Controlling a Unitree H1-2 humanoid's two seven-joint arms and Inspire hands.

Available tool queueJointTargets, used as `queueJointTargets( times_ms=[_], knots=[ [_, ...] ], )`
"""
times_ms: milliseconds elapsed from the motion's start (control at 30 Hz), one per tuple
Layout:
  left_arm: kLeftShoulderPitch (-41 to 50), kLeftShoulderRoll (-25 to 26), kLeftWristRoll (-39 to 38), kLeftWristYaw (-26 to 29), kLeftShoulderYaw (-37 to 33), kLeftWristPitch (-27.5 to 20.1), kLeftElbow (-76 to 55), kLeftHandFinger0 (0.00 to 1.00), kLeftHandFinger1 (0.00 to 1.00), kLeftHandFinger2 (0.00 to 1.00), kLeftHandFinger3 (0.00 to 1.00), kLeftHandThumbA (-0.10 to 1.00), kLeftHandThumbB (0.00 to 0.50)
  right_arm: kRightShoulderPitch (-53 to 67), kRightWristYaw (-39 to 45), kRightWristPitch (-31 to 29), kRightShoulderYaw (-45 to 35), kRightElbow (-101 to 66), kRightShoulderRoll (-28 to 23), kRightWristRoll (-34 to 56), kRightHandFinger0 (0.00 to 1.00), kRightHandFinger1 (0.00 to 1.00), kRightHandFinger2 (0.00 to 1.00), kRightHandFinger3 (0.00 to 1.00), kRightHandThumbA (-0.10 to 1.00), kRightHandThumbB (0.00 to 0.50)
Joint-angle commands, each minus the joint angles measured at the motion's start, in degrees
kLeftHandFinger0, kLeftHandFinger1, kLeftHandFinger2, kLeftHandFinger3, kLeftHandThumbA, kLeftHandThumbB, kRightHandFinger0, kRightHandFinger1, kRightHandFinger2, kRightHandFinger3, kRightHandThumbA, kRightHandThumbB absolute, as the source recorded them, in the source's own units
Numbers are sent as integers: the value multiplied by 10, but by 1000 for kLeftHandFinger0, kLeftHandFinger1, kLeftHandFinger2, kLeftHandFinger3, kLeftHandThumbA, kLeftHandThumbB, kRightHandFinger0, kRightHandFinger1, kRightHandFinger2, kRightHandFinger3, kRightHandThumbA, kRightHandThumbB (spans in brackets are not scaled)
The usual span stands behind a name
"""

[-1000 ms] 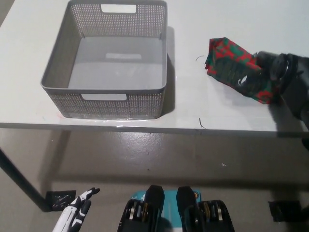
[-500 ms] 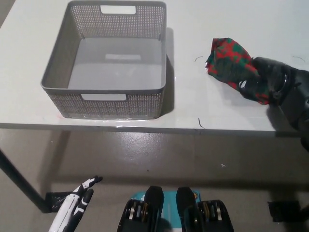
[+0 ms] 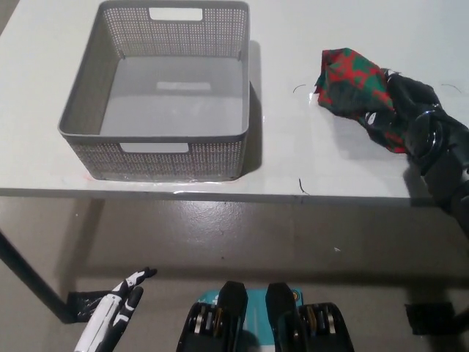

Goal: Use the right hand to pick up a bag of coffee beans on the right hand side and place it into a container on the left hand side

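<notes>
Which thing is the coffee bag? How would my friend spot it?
Find the white table, then look right of the grey mesh basket. The coffee bag lies there with the black right hand closed over its end. It is the only red-and-green thing.

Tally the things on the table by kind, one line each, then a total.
Grey mesh baskets: 1
Red-and-green coffee bags: 1, gripped by the black right hand
Total: 2
</notes>
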Motion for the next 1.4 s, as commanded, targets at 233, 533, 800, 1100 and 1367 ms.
queueJointTargets(
  times_ms=[233, 533, 800, 1100, 1367],
  knots=[
    [-14, 29, 42, -16, -21, 9, -30, 1000, 1000, 1000, 1000, 1000, 473, -112, -134, -58, -90, -183, 17, 50, 0, 479, 868, 920, -100, 150],
    [-20, 31, 50, -17, -29, 9, -26, 1000, 1000, 1000, 1000, 1000, 500, -173, -107, -13, -98, -284, 75, 31, 44, 558, 887, 1000, -100, 180],
    [-31, 37, 67, -24, -36, 14, -29, 1000, 1000, 1000, 1000, 1000, 476, -223, -122, -22, -76, -233, 141, 18, 0, 432, 787, 955, -100, 140],
    [-44, 44, 78, -31, -48, 11, -31, 1000, 1000, 1000, 1000, 1000, 422, -263, -131, -27, -28, -128, 218, 4, 0, 341, 762, 789, -100, 284],
    [-47, 43, 83, -35, -56, 17, -42, 1000, 1000, 1000, 1000, 1000, 453, -259, -16, 46, 16, -120, 244, -1, 988, 1000, 1000, 1000, 318, 307]
  ],
)
